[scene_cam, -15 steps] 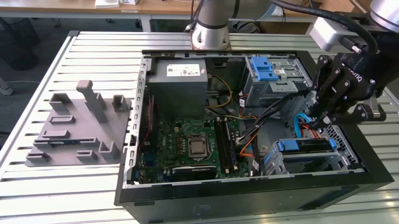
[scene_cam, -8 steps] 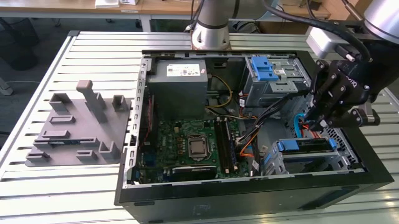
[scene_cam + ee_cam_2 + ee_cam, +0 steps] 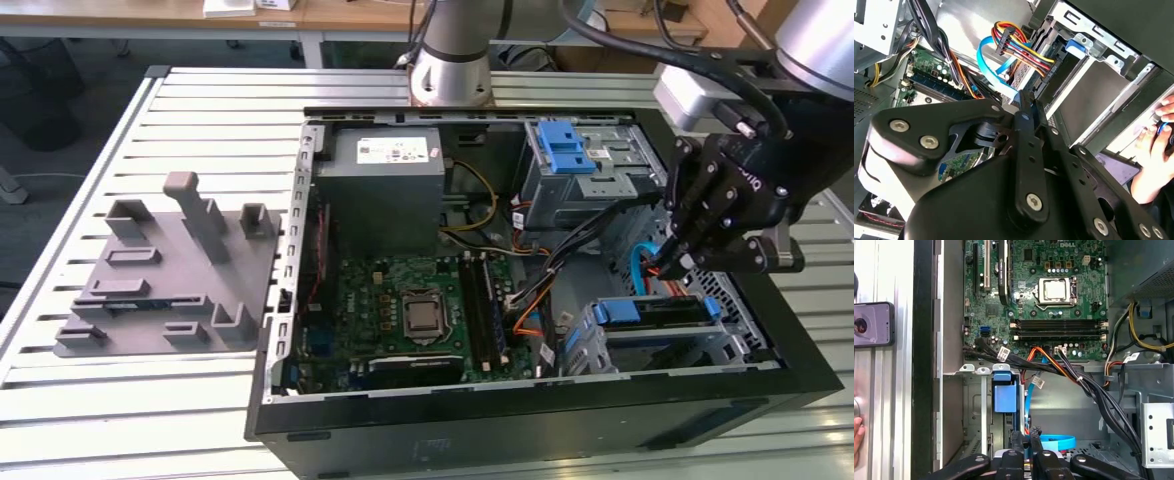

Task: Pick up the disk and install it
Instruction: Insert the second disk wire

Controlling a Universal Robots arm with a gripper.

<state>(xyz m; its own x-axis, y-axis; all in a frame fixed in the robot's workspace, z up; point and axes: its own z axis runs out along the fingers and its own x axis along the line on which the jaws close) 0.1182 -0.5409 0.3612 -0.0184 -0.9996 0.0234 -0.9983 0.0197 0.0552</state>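
The tool (image 3: 667, 268), fingers closed on the blue cable, hangs over the open computer case (image 3: 534, 420) beside the disk (image 3: 650, 312) seated in its cage (image 3: 727, 345).

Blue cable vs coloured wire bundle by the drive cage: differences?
The blue cable is one flat light-blue ribbon; the coloured wire bundle is several thin red, yellow, orange and black wires. The blue cable bends in a loop; the bundle runs fairly straight. Both hang by the drive cage.
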